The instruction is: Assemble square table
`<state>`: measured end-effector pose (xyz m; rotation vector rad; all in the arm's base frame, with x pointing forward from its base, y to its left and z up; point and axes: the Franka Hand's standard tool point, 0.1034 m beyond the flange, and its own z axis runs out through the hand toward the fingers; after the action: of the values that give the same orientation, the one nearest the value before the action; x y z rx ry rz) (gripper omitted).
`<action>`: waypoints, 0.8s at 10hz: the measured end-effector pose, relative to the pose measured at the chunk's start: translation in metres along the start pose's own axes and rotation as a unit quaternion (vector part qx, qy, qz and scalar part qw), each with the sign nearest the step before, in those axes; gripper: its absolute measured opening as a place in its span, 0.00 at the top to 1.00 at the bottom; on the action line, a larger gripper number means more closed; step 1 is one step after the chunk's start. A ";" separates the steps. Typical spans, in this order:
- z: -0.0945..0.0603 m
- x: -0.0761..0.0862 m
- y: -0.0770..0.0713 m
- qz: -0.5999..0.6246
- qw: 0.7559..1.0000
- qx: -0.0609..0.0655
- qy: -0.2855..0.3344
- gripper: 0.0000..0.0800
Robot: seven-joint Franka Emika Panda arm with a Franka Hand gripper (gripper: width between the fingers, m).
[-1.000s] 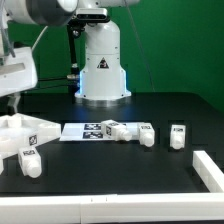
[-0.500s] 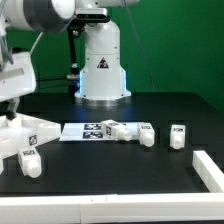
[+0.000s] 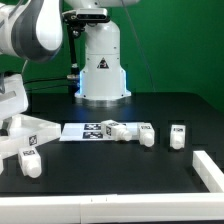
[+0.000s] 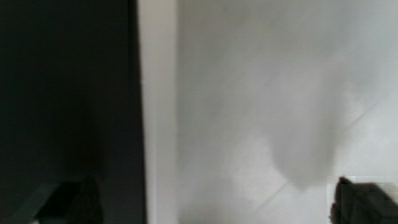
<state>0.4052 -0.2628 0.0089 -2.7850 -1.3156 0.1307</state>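
Arm (image 3: 33, 30) hangs over the tabletop (image 3: 18, 134). The tabletop lies on the bench (image 3: 120, 175), well to the exterior view's left of the marker board (image 3: 84, 130), and is partly cut off by the frame edge. Jaws stand wide apart w/ the tabletop's edge between them. The wrist view shows only the dark fingertips (image 4: 71, 197) spread, one over the bench and one over the top's white face, and its straight edge against the black bench.

No leg looks fitted yet. One leg (image 3: 30, 161) sits by the tabletop's near corner, on the same side of the board. Second leg (image 3: 116, 130) lies on the board, past its middle. Third leg (image 3: 147, 135) is next past it, and fourth leg (image 3: 178, 137) sits further out that way, apart from the rest.

Step in hand, prob.: lining up to grab the tabletop & reposition it, so an early stage. Next move calls for a close on the top's edge. The slab looks thin & flat, so it needs an edge approach, else the fingers land on its face. Can't tell whether the jaws are low enough already.
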 end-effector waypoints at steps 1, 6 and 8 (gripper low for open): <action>0.000 0.000 0.000 0.000 1.000 0.000 0.000 0.31; -0.001 0.001 -0.001 0.019 1.000 0.004 0.001 0.91; -0.025 0.019 -0.005 0.116 0.993 0.031 0.000 0.93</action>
<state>0.4163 -0.2455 0.0336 -2.8746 -0.9666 0.1787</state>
